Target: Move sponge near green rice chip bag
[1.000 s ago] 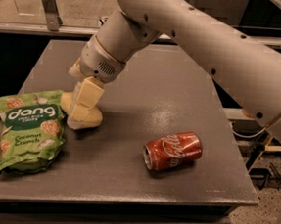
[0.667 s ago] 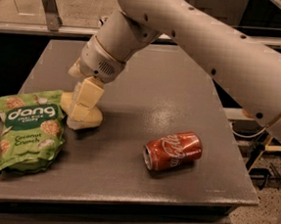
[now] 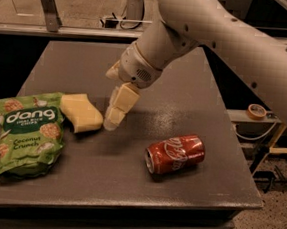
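The pale yellow sponge [image 3: 81, 112] lies flat on the dark grey table [image 3: 186, 90], its left edge right beside the top right corner of the green rice chip bag [image 3: 27, 132]. The bag lies flat at the table's front left with its "dang" label up. My gripper [image 3: 113, 118] hangs from the white arm just right of the sponge, tips pointing down close to the table top. It is open and holds nothing. A narrow gap separates it from the sponge.
A red soda can [image 3: 175, 154] lies on its side at the front right of the table. A roll of tape [image 3: 256, 112] sits on a shelf to the right. A railing and floor lie behind the table.
The gripper has moved right, away from the sponge. The sponge now lies flat beside the bag. The can and the bag have not moved.
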Controlling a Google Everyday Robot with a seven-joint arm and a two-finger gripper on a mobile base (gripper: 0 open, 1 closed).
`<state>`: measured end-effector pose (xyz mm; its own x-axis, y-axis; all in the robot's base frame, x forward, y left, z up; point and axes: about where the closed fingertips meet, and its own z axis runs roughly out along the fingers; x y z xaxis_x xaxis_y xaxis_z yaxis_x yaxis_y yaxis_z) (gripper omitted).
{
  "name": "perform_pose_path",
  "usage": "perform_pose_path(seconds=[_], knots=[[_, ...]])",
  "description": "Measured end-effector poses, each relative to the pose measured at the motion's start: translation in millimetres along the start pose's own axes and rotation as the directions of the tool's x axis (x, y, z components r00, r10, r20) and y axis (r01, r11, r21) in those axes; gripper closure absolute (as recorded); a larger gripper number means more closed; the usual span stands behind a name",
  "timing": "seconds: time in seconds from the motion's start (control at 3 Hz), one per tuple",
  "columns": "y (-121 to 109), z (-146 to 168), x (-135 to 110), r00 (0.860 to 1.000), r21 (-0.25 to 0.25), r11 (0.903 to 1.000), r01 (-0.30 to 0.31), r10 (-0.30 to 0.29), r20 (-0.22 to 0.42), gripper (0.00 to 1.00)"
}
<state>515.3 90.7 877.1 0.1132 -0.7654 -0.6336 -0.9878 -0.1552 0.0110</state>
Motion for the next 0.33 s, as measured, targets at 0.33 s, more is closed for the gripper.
perform_pose_path(seconds=[0.33], knots=[[-10.1,-35.0,39.4,0.998,0.110,0.9925,-0.053,0.055,-0.012,0.00]])
